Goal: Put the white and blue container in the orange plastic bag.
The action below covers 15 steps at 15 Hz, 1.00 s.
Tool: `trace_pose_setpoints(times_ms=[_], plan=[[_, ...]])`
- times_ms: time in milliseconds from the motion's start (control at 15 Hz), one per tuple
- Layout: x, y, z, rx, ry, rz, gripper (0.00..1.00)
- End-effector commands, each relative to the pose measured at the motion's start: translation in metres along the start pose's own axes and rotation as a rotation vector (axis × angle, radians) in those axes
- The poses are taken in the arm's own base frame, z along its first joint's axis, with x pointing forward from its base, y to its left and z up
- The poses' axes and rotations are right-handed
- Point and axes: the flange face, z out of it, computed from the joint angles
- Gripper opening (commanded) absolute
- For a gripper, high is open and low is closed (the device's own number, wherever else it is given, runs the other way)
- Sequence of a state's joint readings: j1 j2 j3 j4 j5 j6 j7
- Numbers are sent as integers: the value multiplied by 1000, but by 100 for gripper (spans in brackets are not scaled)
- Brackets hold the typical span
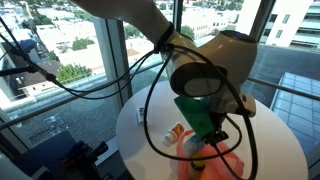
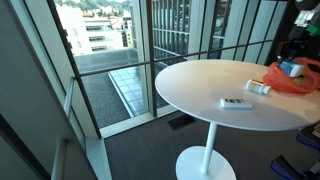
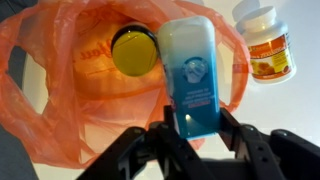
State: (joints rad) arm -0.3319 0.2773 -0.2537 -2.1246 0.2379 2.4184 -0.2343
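In the wrist view my gripper is shut on the white and blue container, gripping its lower blue end. The container hangs over the open mouth of the crinkled orange plastic bag, which lies on the white table. A round yellow-lidded item lies inside the bag. In an exterior view the gripper is low over the bag. In an exterior view the container shows just above the bag at the table's far right.
A white bottle with an orange label lies on its side next to the bag and also shows in an exterior view. A small flat white item lies on the round white table. Large windows surround the table.
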Motion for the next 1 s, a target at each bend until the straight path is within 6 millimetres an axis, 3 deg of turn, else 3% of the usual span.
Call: trace_pose_setpoints(times_ms=[0,933], plan=[[11,3,7,37,13,-10,22],[6,7,55,67,-54,-31,22]])
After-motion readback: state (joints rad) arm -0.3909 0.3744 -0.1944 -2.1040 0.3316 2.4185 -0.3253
